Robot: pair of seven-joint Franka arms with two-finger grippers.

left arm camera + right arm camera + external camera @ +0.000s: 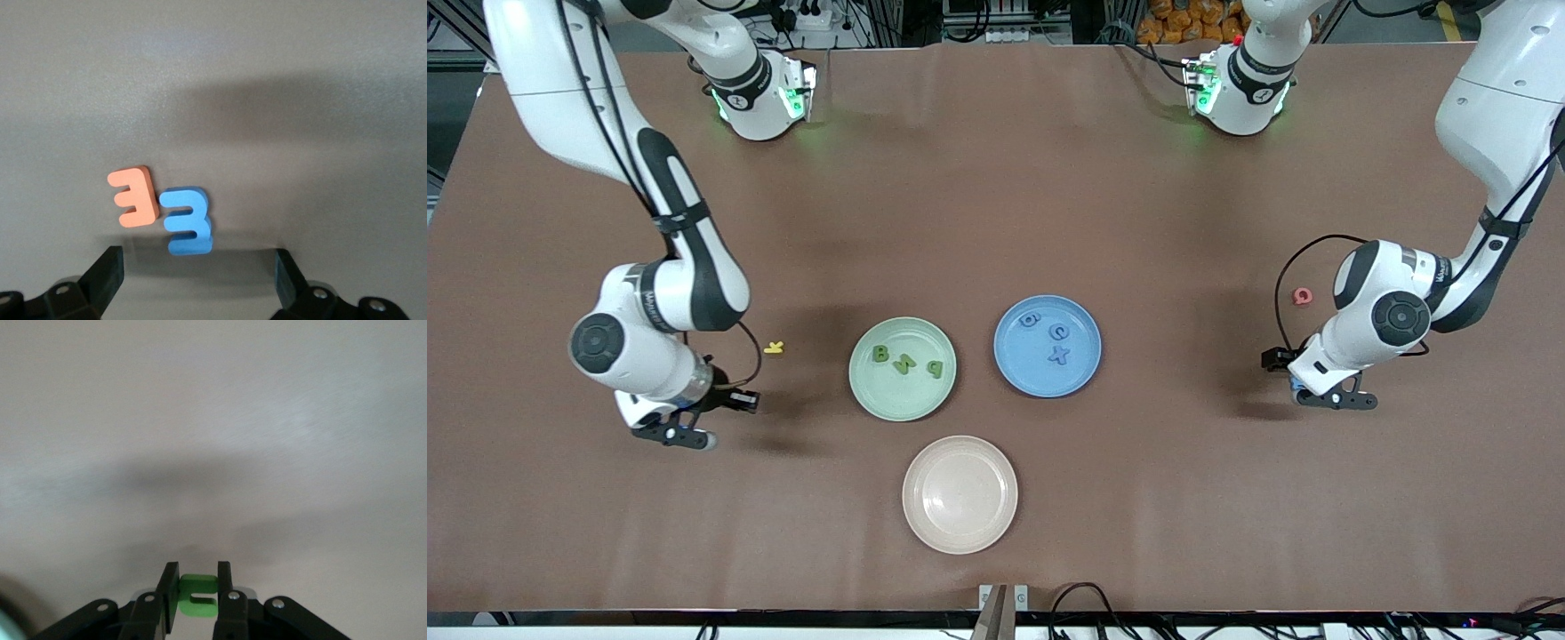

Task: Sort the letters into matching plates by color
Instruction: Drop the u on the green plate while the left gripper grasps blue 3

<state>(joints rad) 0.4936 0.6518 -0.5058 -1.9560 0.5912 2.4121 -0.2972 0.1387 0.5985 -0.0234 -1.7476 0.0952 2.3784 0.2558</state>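
Nearest the camera sits the beige-pink plate point(959, 494), bare. Farther back, the green plate point(903, 368) holds three green letters point(907, 361) and the blue plate point(1048, 346) three blue ones. We judge only one piece is in hand: our right gripper point(195, 600) is clamped on a green letter point(198, 594) toward its end of the table and must carry it to the green plate. Our left gripper point(199, 267), jaws apart, hovers over a blue letter point(188, 221) touching an orange letter point(133, 196), so closing must catch only blue.

The right gripper's fingers point(169, 600) hide most of a green piece point(197, 593), perhaps a letter.
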